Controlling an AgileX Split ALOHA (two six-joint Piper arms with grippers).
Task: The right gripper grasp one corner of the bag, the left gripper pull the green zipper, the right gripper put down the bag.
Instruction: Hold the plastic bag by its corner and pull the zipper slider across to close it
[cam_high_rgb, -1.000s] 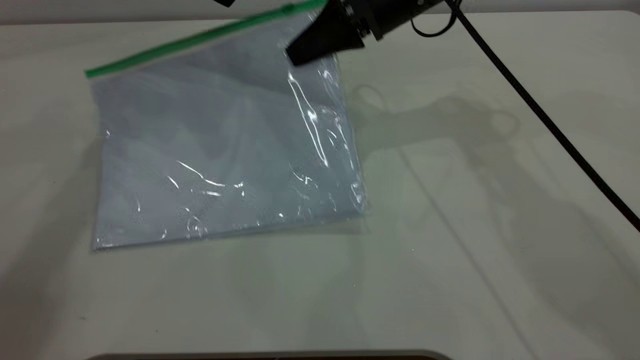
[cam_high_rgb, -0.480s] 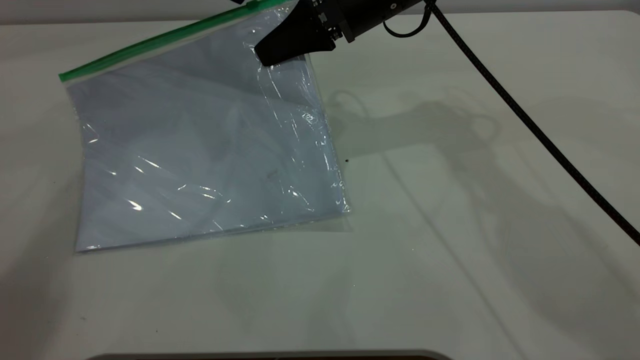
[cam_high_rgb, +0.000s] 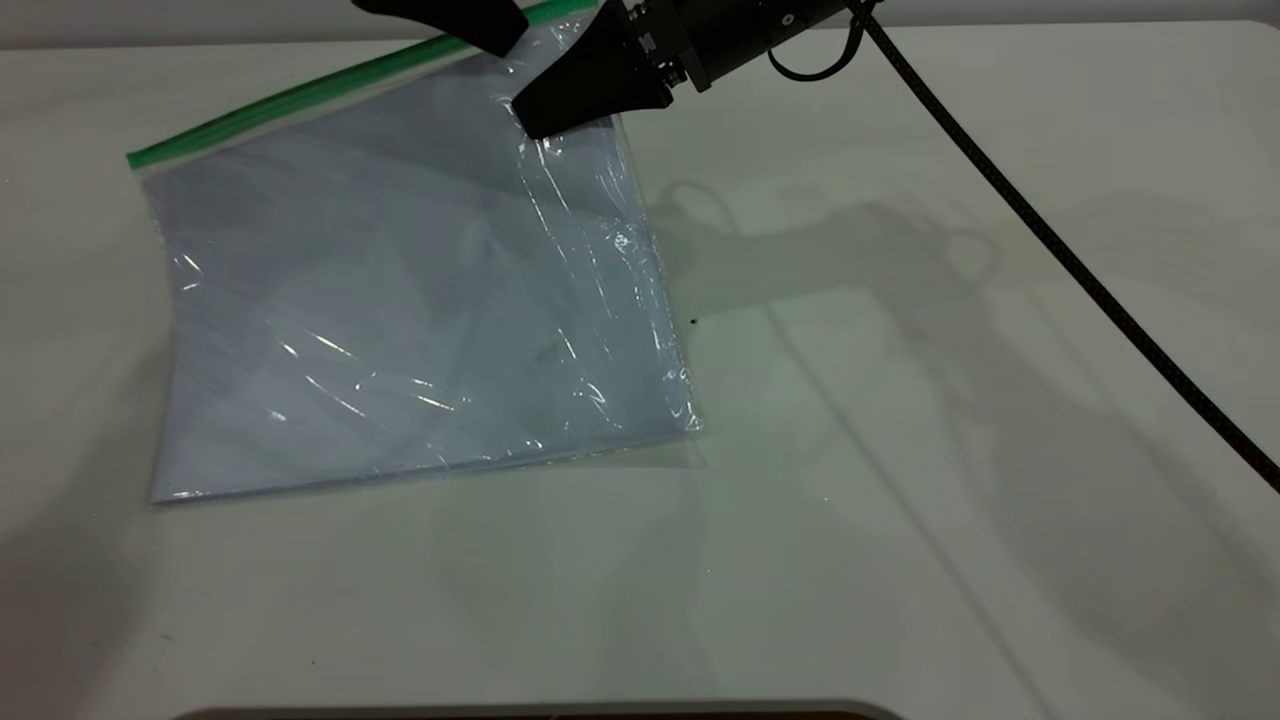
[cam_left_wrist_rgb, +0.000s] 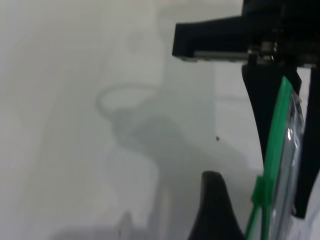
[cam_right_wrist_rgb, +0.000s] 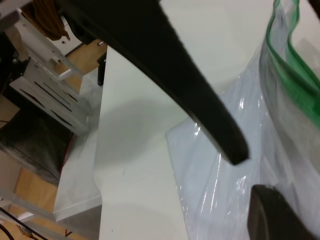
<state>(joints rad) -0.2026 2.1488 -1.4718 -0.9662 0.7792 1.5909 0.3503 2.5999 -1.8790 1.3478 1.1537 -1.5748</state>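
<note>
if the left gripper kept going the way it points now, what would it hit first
Probably the green zipper on the bag: the left gripper points right along it, its tip by the top edge. Just past that sits the right gripper, gripping the bag's corner. Depth is unclear.

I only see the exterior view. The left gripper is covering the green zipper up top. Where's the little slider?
Observer: The left wrist view shows the slider tab on the green zipper, close beside the left gripper, seemingly not touching.
Operator: Is the bag open?
Observer: In the right wrist view, the green edge near the right gripper looks parted on the bag.
Operator: What's past the table?
Observer: The right wrist view shows a metal frame beyond the table edge.
</note>
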